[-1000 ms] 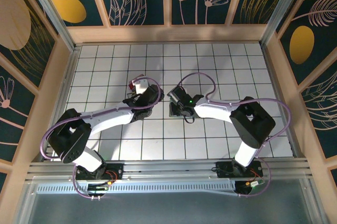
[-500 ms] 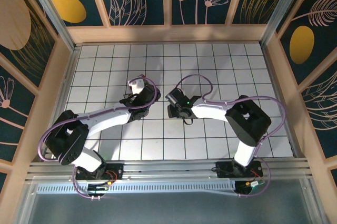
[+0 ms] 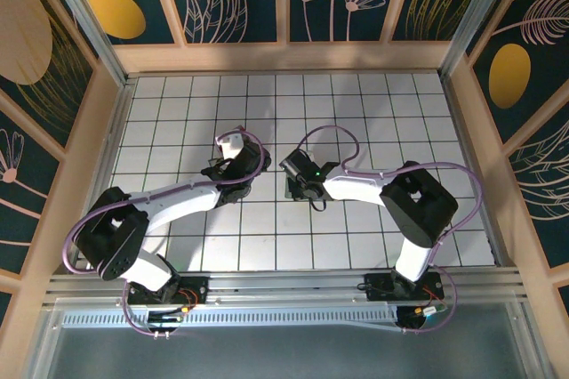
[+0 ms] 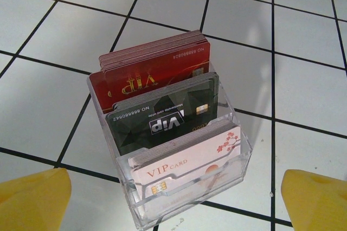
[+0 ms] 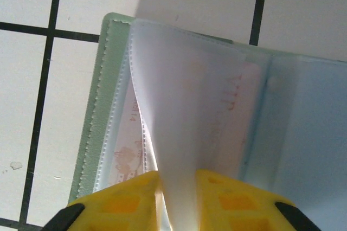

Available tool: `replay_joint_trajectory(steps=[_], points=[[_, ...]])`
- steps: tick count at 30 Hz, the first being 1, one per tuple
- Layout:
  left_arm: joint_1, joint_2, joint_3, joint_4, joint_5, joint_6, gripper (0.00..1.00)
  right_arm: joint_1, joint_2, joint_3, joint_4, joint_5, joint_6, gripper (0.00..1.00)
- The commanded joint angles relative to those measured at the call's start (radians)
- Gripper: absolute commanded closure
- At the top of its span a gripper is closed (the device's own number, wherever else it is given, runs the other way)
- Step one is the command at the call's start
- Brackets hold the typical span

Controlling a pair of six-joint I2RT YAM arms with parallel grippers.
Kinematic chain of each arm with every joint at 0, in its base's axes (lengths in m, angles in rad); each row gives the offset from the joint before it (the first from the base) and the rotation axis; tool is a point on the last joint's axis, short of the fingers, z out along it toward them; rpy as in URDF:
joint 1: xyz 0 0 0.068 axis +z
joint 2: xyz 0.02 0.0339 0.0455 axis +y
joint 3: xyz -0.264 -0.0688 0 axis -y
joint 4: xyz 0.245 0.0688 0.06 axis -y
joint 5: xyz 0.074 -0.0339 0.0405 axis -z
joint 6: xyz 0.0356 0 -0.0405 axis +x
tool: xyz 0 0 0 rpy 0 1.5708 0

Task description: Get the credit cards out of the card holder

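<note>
In the right wrist view the card holder (image 5: pixel 95 122) lies open on the tiles, pale green at its stitched edge and bluish on the right panel. Credit cards (image 5: pixel 126 144) with pinkish-red print show through its clear sleeves. One translucent sleeve leaf (image 5: pixel 179 122) stands lifted, and my right gripper (image 5: pixel 178 198) is shut on its lower end between the yellow fingers (image 5: pixel 124 204). In the top view the right gripper (image 3: pixel 295 185) sits at the table's middle. My left gripper (image 4: pixel 174 201) is open, its yellow fingertips (image 4: pixel 32 201) wide apart just above a clear box.
A clear plastic box (image 4: pixel 238 158) stands under the left gripper, holding stacks of red, black and pink-white VIP cards. White tiles with black lines surround both arms. Wooden walls (image 3: pixel 284 57) close in the table at the back and sides.
The right gripper's jaws have closed on the holder's sleeve leaf, and that arm has shifted slightly left. The left gripper has moved a little forward over the clear box and stays open.
</note>
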Motion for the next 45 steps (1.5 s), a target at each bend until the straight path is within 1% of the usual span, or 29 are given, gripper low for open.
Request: replay_joint_trajectory(steps=[1,4,6,9,15,19,22,26,30,37,41,43,45], points=[[0.006,-0.045,-0.030,0.021,0.014,0.031,0.01,0.009,-0.038,-0.027,-0.037,-0.007,-0.019,0.82],[-0.013,-0.074,-0.055,0.092,0.041,0.079,0.01,0.008,-0.086,-0.056,-0.012,-0.035,-0.040,0.90],[-0.045,-0.076,-0.056,0.118,0.031,0.109,0.01,0.003,-0.119,-0.081,0.010,-0.059,-0.053,0.94],[-0.084,-0.047,-0.047,0.124,0.035,0.118,0.01,-0.002,-0.165,-0.127,0.049,-0.084,-0.081,0.95],[-0.133,0.047,-0.036,0.116,0.120,0.078,0.01,-0.041,-0.228,-0.206,0.102,-0.119,-0.126,0.95],[-0.159,0.110,-0.012,0.068,0.135,0.066,0.01,-0.072,-0.248,-0.222,0.121,-0.149,-0.133,0.93],[-0.168,0.161,0.004,0.054,0.166,0.079,0.01,-0.078,-0.247,-0.219,0.128,-0.154,-0.136,0.92],[-0.184,0.230,0.040,0.059,0.191,0.109,0.01,-0.080,-0.236,-0.212,0.127,-0.154,-0.138,0.92],[-0.185,0.265,0.058,0.090,0.218,0.128,0.01,-0.081,-0.237,-0.214,0.129,-0.156,-0.132,0.92],[-0.185,0.332,0.075,0.026,0.205,0.108,0.01,-0.082,-0.252,-0.221,0.127,-0.141,-0.118,0.91],[-0.185,0.370,0.078,-0.009,0.207,0.096,0.01,-0.085,-0.261,-0.219,0.110,-0.103,-0.107,0.86],[-0.185,0.382,0.077,-0.020,0.205,0.091,0.01,-0.084,-0.264,-0.218,0.100,-0.078,-0.098,0.81],[-0.186,0.388,0.077,-0.027,0.201,0.090,0.01,-0.087,-0.269,-0.219,0.091,-0.052,-0.082,0.79]])
